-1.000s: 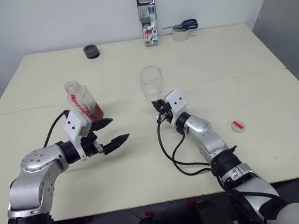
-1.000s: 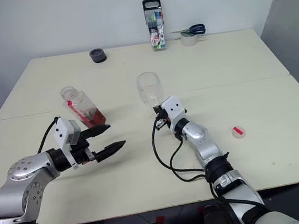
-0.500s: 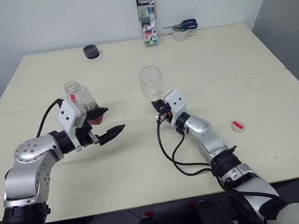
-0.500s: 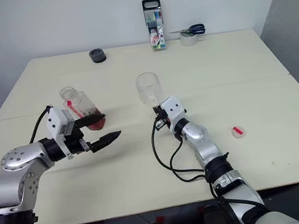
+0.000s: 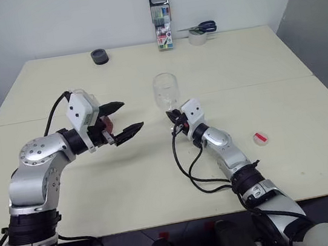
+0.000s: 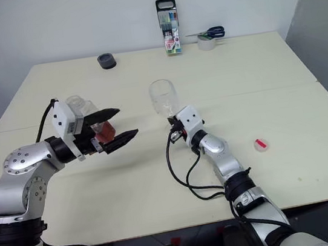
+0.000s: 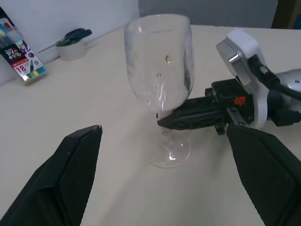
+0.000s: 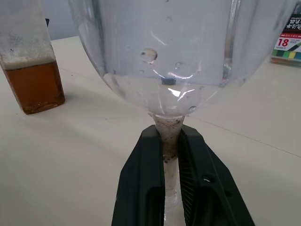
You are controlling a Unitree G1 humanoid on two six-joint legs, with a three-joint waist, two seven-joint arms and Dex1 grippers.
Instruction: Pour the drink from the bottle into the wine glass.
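The wine glass (image 5: 166,90) stands empty near the table's middle, and my right gripper (image 5: 174,119) is shut on its stem (image 8: 168,132) just under the bowl. To its left stands the uncapped bottle (image 6: 82,106), upright on the table, with the amber drink (image 8: 34,87) filling its lower part. My left gripper (image 5: 124,117) hangs open and empty above the table, just in front of the bottle and partly hiding it. Its fingers point toward the glass, with a gap between them and it.
The bottle's pinkish cap (image 5: 261,138) lies on the table right of my right arm. At the back edge stand a marker-pen case (image 5: 164,31), scissors on a tape roll (image 5: 200,32) and a small black round object (image 5: 100,56).
My left gripper has risen from near the tabletop to bottle height and shifted toward the glass, staying open. The right gripper, glass and bottle have kept still.
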